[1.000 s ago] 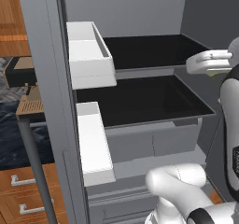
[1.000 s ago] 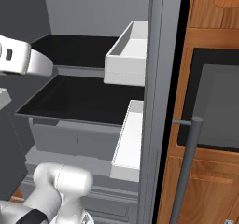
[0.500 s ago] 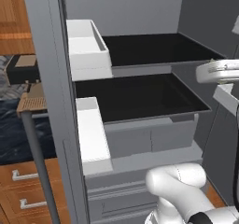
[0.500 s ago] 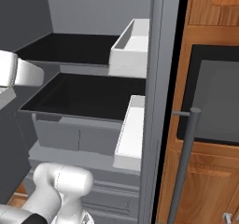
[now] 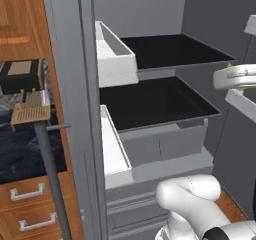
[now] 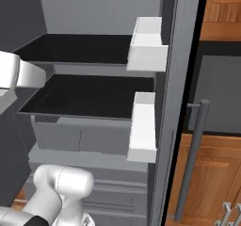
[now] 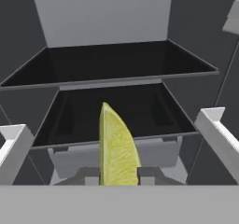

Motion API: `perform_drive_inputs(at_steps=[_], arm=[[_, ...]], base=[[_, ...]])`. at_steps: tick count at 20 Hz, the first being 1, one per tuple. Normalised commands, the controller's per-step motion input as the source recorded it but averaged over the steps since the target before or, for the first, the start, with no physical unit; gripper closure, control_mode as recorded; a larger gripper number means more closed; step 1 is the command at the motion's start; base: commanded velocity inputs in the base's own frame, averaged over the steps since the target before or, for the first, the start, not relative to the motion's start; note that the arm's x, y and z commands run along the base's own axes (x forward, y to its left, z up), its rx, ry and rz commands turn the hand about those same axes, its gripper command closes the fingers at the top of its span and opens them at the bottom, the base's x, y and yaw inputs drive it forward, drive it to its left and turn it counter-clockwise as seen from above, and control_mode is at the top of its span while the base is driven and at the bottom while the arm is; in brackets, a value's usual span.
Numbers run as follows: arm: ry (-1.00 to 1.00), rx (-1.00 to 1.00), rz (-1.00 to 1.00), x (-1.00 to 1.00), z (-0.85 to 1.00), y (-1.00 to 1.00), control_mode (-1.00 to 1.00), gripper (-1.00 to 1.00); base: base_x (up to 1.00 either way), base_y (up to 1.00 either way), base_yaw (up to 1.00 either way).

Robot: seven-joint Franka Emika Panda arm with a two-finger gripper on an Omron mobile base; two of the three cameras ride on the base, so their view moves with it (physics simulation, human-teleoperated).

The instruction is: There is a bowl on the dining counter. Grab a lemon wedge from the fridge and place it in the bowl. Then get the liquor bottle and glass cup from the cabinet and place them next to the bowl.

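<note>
In the hand view a yellow-green lemon wedge point(image 7: 116, 148) stands upright between my two dark fingertips point(image 7: 91, 176), and my gripper point(image 7: 119, 176) is shut on it. Behind it the fridge point(image 7: 112, 62) stands open, with two dark shelves and a grey drawer below them. The left base view shows the same fridge point(image 5: 155, 101), with a white part of my arm point(image 5: 235, 76) at its right side. In the right base view that part of the arm point(image 6: 19, 74) lies left of the fridge shelves point(image 6: 89, 95).
White door bins point(image 5: 115, 59) point(image 6: 143, 126) hang on the open doors on both sides. Long bar handles point(image 5: 50, 179) point(image 6: 193, 159) jut out near the base. Wooden drawers point(image 5: 25, 209) and a dark counter with a black appliance point(image 5: 20, 76) lie left; wooden cabinets point(image 6: 212, 173) lie right.
The white door bins have slid to the right in both base views, so the base has moved. My hand has drawn back from the shelves, still holding the lemon wedge.
</note>
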Motion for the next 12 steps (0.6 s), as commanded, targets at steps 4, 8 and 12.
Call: perform_drive_inputs(at_steps=[4,8,12], arm=[[0.00,0.00,0.00,0.00,0.00,0.00,1.00,1.00],[0.00,0.00,0.00,0.00,0.00,0.00,1.00,1.00],[0.00,0.00,0.00,0.00,0.00,0.00,1.00,1.00]], base=[[-0.14,0.54,-0.31],[-0.19,0.25,-0.34],[-0.16,0.02,-0.45]])
